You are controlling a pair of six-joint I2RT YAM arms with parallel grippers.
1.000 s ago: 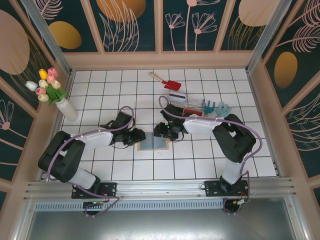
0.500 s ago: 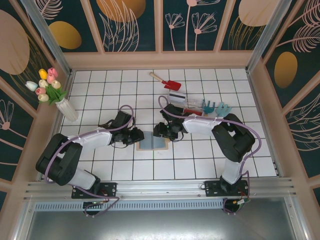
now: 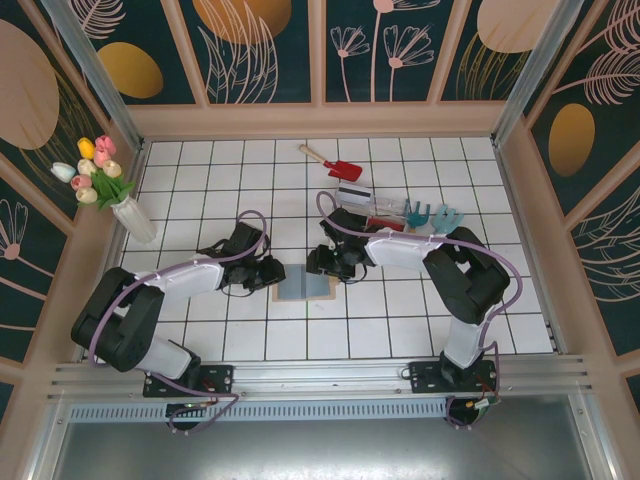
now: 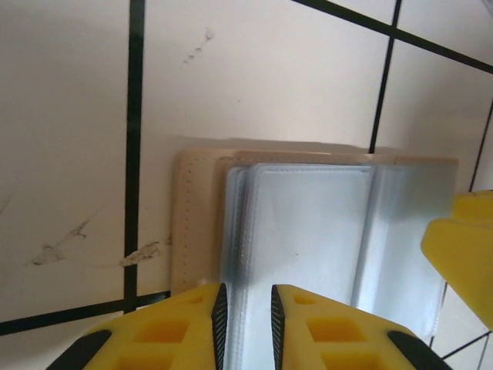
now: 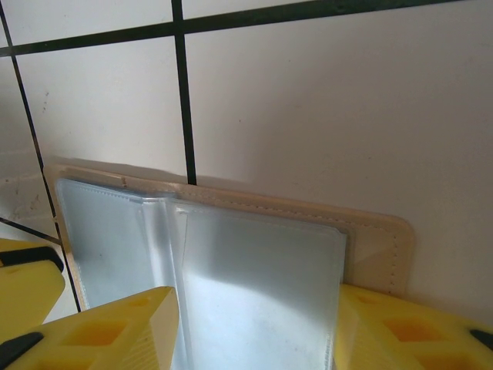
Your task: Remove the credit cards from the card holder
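Left hand (image 4: pixel 246 299) part open over card holder (image 4: pixel 196 223) sleeve edge, right hand (image 5: pixel 258 302) spread across it

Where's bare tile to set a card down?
Bare: the near strip below the card holder, between the arm bases; also the far-left tiles between vase and red shovel. Crowded: behind the right tool, around the cards and clear tray.

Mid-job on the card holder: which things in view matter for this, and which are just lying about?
Job:
- card holder, open on the tiles
- left end effector, part open over a sleeve
- right end effector, open over the holder
- credit cards, already out

Lying about:
- red toy shovel
- clear tray
- teal toy tools
- vase of tulips
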